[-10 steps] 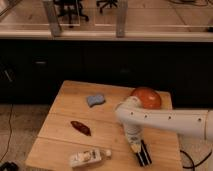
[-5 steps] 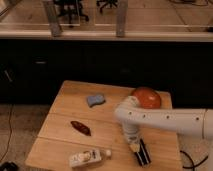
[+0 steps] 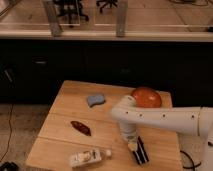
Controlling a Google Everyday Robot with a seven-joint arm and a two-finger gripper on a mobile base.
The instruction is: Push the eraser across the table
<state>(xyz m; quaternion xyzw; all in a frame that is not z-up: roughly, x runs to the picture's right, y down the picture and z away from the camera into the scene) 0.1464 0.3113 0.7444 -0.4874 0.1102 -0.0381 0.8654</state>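
The eraser [image 3: 140,150], a long flat black block, lies on the light wooden table [image 3: 65,112] near its front right part. My gripper [image 3: 132,145] hangs from the white arm and sits right at the eraser's left side, its tip low over the tabletop. The arm comes in from the right edge of the view and bends down over the table.
A blue-grey sponge [image 3: 96,99] lies at the back middle. A dark reddish-brown oblong thing [image 3: 80,127] lies left of centre. A pale small bottle [image 3: 88,158] lies on its side near the front edge. An orange round object [image 3: 146,97] sits at the back right, behind the arm.
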